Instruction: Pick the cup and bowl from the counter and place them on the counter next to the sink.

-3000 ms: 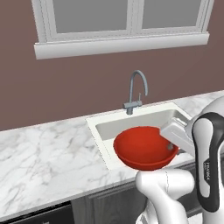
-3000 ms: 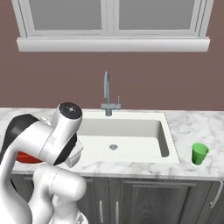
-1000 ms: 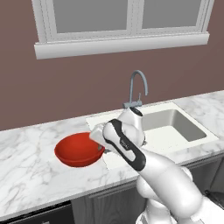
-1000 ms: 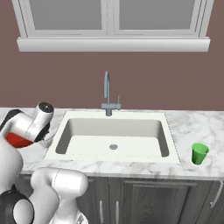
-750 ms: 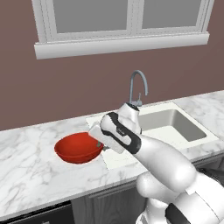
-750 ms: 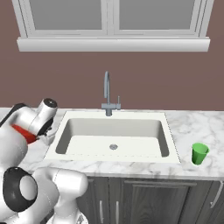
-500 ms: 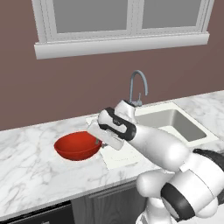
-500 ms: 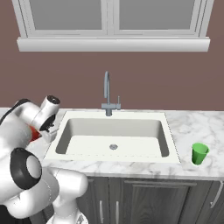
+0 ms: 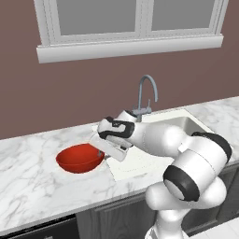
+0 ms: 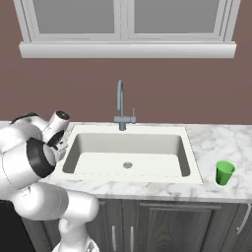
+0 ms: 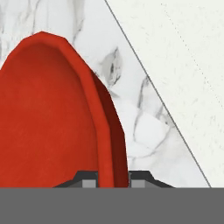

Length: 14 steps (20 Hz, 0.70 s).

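Lower now than a moment ago, the bowl [image 9: 79, 158] sits mid-left on the counter [image 9: 28, 186], beside the sink [image 9: 154, 154]; my jaws pinch its rim, tips hidden. Cup [image 10: 225, 173] lower right.

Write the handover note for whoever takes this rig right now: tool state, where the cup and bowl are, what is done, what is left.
Tool: shut on the rim of the red bowl, one finger inside, one outside.
Bowl: low over or on the marble counter, just left of the sink; whether it touches down I cannot tell.
Cup: green, upright on the counter right of the sink, untouched by the tool.
Done: both things are beside the sink.
Left: confirm the bowl rests on the counter, open the tool, pull the arm clear.
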{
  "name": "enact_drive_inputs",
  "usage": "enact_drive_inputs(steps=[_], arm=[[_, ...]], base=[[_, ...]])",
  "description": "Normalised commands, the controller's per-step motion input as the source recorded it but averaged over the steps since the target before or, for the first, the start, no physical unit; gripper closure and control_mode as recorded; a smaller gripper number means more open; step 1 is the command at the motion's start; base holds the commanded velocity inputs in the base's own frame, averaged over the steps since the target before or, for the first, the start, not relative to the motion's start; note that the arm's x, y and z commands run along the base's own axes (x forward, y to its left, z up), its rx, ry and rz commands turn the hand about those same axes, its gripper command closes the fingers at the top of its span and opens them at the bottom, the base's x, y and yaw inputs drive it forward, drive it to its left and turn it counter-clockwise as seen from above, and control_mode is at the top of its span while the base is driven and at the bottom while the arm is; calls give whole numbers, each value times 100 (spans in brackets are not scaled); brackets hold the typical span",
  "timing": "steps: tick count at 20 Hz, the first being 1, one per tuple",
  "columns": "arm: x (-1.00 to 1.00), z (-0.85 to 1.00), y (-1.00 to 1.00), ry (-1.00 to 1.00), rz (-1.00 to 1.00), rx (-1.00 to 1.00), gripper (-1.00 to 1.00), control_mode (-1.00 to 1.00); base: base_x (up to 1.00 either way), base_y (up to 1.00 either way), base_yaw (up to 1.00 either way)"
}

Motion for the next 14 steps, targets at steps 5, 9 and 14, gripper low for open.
enact_drive_inputs(steps=[5,9,14], arm=[[18,-40,13,-2,1,0,100,-100],[13,-41,11,-3,2,0,100,-100],[0,-3,4,-1,3,0,100,-100]], base=[[0,0,0],[0,0,0],[0,0,0]])
